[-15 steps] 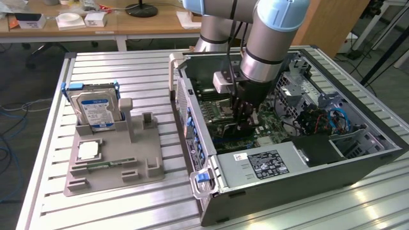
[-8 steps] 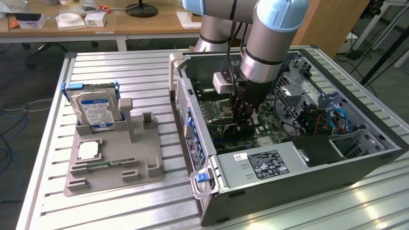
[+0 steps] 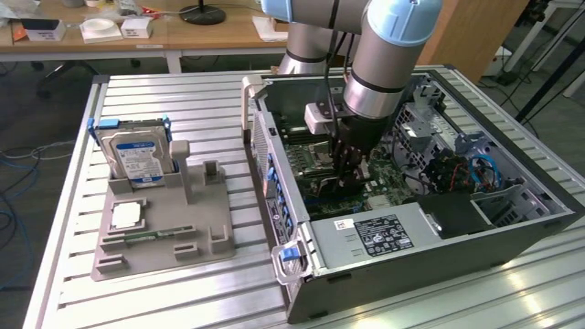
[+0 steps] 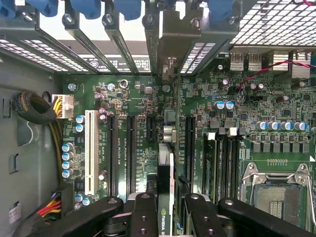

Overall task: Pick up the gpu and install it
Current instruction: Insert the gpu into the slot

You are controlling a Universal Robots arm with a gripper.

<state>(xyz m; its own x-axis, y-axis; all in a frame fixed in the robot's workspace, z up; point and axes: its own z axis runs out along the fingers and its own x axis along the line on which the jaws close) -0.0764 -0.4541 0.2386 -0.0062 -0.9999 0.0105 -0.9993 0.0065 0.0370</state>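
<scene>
While lowered into the open computer case [image 3: 512,226], gripper [image 4: 165,217] closed on the gpu [image 4: 165,177], black jointed fingers [image 4: 143,217] pressing either side of the card's top edge. Held on edge, seen from above as a thin dark strip with a pale band and a green logo mark near the fingers. Long axis ran from the gripper toward the rear slot covers [image 4: 118,44], silver metal bracket [image 4: 170,64] at that far end, close against the perforated covers. Stood over the green motherboard [image 4: 143,148], between two long black expansion slots [image 4: 131,153], white slot [image 4: 89,150] farther aside; whether seated, could not tell. Beyond, an open metal CPU socket [image 4: 279,197] and blue-topped capacitors [image 4: 281,126]. Outside the case, on the ribbed aluminium table [image 3: 183,92], a grey moulded holder [image 3: 164,233] carrying an upright silver hard drive [image 3: 135,156] with blue label.
</scene>
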